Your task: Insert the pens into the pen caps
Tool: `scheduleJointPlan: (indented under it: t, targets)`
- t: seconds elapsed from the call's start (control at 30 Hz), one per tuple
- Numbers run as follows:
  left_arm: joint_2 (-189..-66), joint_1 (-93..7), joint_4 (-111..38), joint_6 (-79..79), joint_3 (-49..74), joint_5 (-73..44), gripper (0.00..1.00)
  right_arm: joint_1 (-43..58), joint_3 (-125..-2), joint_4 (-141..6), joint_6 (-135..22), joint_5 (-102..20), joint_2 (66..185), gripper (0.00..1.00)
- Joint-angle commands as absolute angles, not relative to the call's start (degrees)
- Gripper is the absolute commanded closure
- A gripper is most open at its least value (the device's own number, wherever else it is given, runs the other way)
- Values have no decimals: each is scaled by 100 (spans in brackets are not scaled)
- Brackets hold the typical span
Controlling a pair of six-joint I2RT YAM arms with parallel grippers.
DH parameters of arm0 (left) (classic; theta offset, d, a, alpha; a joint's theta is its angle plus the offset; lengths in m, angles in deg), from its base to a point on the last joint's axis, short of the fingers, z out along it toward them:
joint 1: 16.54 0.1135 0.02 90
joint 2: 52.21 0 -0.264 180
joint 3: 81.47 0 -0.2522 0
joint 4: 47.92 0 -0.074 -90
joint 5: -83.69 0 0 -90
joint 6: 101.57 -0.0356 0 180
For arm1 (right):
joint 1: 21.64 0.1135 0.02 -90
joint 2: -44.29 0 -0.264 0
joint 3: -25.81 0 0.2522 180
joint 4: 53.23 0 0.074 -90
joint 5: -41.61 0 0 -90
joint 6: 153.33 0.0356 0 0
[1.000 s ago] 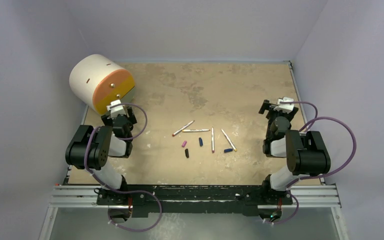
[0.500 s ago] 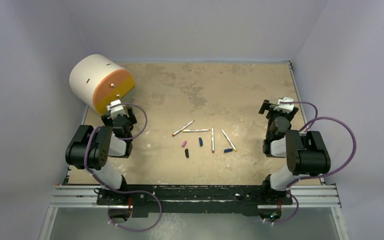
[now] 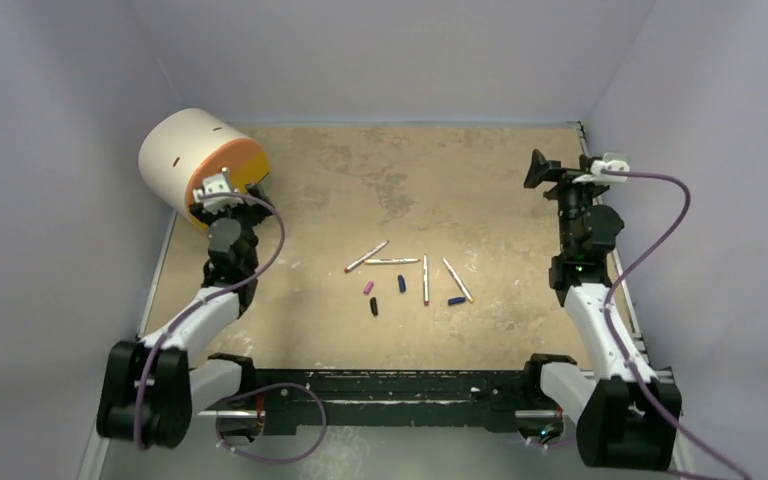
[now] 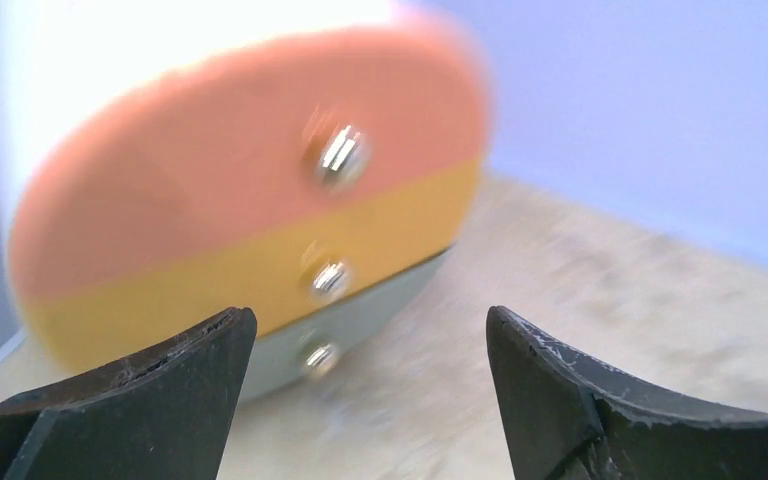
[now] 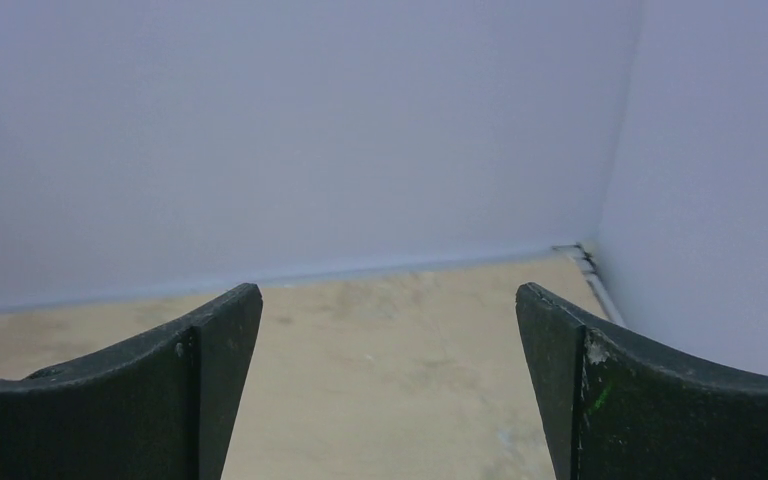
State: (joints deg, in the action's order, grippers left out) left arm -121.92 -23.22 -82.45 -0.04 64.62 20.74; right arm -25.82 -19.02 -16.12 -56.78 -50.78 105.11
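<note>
A mottled tan table (image 3: 480,180) sits inside pale lilac walls, and the pens (image 3: 425,279) and pen caps (image 3: 401,283) lie loose on it between the two arms, nearer the robot's base than both grippers and well apart from them. The left gripper (image 4: 370,325) gapes wide just before a white drum's (image 4: 250,200) orange-and-yellow face. The right gripper (image 5: 388,300), equally wide, faces the far wall.

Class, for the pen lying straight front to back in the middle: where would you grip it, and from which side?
Mid-shaft of that pen, from straight above, jaws closing left-right across it. It lies flat and thin, so a top approach likely suits, and both ends stay free.
</note>
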Motion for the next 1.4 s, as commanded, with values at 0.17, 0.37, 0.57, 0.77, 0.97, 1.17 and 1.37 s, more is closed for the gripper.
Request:
scheduleJointPlan:
  t: [0.17,0.37,0.57,0.77,0.97,1.17,1.37]
  targets:
    - [-10465,-2937,-3259,2189,3539,771,14,-2594,-3481,-6673,-3961,-4623,9697,0]
    - [-10053,-2938,-1845,2450,2848,1624,14,-2594,-3229,-7119,-3568,-4445,9480,0]
    - [-9488,-2937,-1513,3139,3172,2477,14,-2594,-2683,-6573,-3700,-3648,9055,0]
    - [-9729,-2937,-1738,3430,3560,1254,14,-2594,-2492,-6475,-4216,-2628,9095,25]
    - [-9137,-2937,-3406,4067,5038,-29,14,-2471,-1968,-6092,-4316,-1805,8812,31]
    - [-9843,-3010,-2190,2863,4195,584,14,-1454,-2217,-6697,-4684,-3133,9530,27]
    - [-11123,-3059,-390,1837,2663,2046,14,78,-2699,-6895,-4429,-5488,10265,25]
